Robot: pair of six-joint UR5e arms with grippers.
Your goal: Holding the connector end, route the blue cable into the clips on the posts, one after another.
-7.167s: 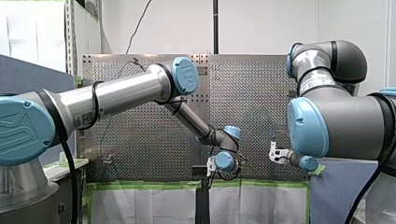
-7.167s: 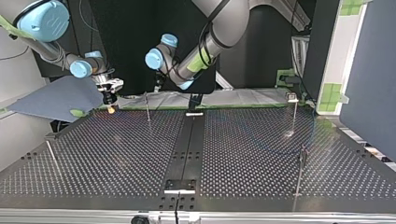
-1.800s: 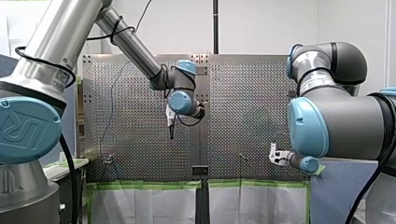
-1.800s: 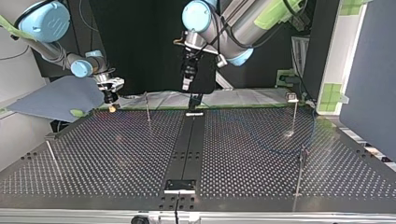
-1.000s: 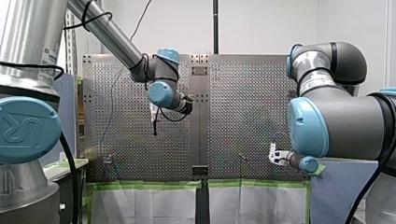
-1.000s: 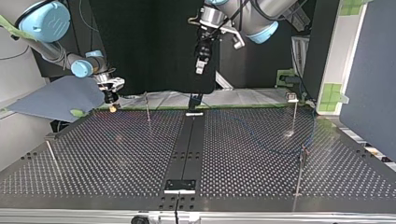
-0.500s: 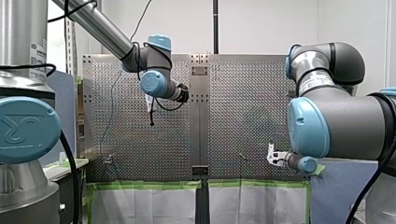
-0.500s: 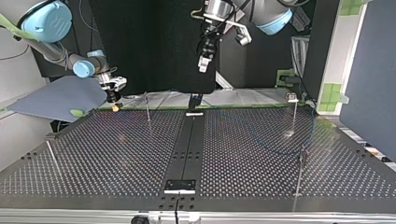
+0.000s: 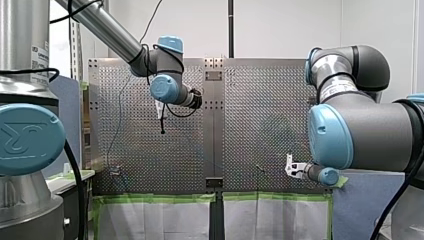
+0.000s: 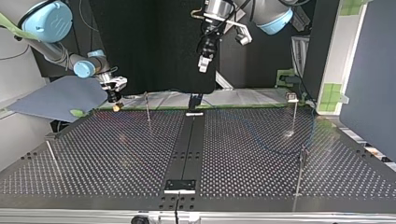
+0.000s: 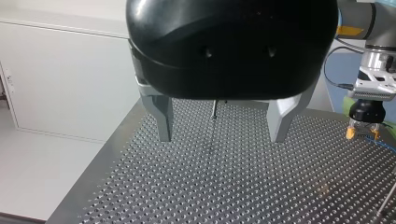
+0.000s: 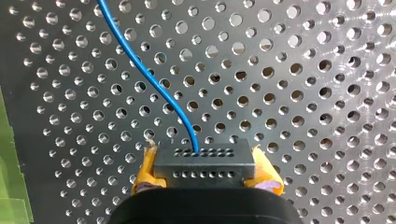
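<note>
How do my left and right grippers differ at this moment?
My left gripper is open and empty; my right gripper is shut on the connector of the blue cable. The left gripper's fingers are bare grey metal; the right gripper's pads are yellow. The left gripper hangs high above the table; the right gripper sits low by its far edge in the top view. Both have two fingers.

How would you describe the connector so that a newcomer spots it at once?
Over the perforated table, find my right gripper at the top view's left. Clamped between its yellow pads is the connector, a small dark block. Only it has rows of tiny holes and the blue cable leaving its face.
</note>
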